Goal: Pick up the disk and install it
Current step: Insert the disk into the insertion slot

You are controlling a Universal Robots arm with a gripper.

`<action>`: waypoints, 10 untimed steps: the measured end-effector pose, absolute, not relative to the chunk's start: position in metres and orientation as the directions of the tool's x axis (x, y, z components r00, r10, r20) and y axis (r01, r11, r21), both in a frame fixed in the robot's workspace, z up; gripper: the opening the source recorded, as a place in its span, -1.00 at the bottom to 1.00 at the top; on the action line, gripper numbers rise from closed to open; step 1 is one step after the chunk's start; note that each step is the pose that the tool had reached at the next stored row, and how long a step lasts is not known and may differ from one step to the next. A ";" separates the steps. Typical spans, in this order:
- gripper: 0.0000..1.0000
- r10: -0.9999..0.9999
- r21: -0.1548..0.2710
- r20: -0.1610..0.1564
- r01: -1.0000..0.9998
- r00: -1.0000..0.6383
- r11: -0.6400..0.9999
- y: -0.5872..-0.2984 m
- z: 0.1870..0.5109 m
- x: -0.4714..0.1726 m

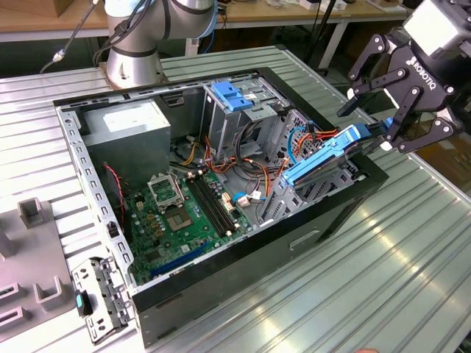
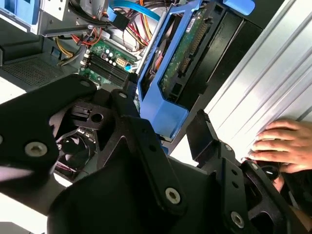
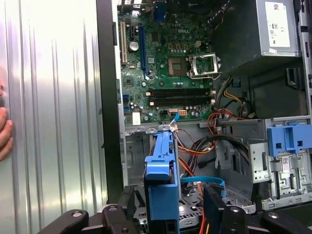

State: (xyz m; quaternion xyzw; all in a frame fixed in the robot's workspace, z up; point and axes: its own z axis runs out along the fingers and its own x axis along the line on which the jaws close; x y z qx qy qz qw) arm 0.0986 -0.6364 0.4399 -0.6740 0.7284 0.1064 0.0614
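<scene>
The disk (image 1: 324, 162), a hard drive in a bright blue rail frame, leans tilted in the open computer case (image 1: 346, 209), one end down among the cables and the other raised over the case wall at the exterior view's right. My gripper (image 1: 366, 126) is at that raised end, open, with its black fingers on either side of the blue frame. In the first wrist view the disk (image 3: 161, 161) stands edge-on between the fingers (image 3: 129, 202), with a gap on one side. The second wrist view shows the disk's (image 2: 180, 53) green circuit-board face just beyond the gripper (image 2: 163, 107).
Inside the case lie the green motherboard (image 1: 184, 213), a grey power-supply box (image 1: 125, 129), a blue ribbed bracket (image 1: 232, 95) on the drive cage, and loose orange and blue cables (image 1: 257, 173). A person's hand (image 2: 282, 141) rests on the ribbed metal table beside the case. Grey fixtures (image 1: 33, 213) stand at the exterior view's left.
</scene>
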 end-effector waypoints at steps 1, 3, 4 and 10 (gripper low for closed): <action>0.34 -0.968 0.073 -0.237 -0.995 -0.086 0.071 -0.637 0.439 0.099; 0.34 -0.964 0.076 -0.249 -0.994 -0.092 0.075 -0.637 0.437 0.099; 0.34 -0.961 0.079 -0.257 -0.993 -0.102 0.084 -0.637 0.437 0.099; 0.34 -0.949 0.086 -0.282 -0.989 -0.139 0.120 -0.637 0.434 0.099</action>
